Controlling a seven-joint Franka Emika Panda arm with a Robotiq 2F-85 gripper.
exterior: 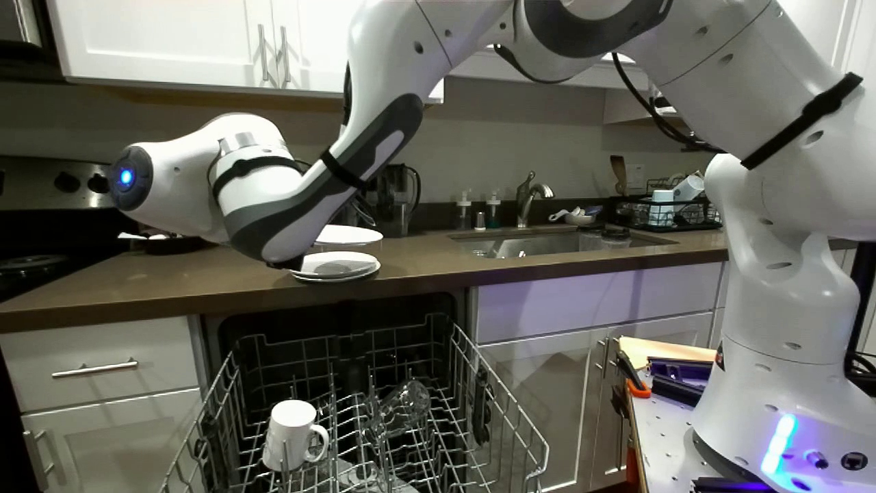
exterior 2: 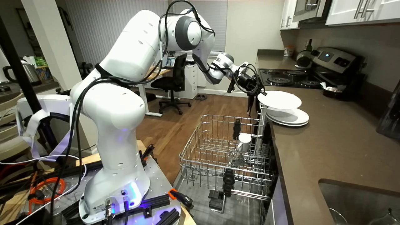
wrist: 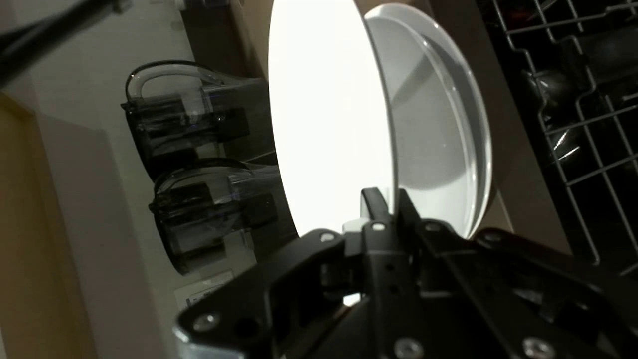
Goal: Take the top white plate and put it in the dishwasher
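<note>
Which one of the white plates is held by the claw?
The top white plate: the claw pinches its rim and holds it above the others. The lower white plates lie stacked on the counter, not gripped.

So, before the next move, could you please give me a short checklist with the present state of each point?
1. Fingers closed on the edge of the top plate: ok.
2. Top plate clear of the stacked plates: ok, a gap shows in an exterior view.
3. Dishwasher rack pulled out: ok.
4. Top plate turned upright for loading: not ok, it is held nearly flat.
5. Enough room for it beside the mug and the glass: cannot tell.
</note>
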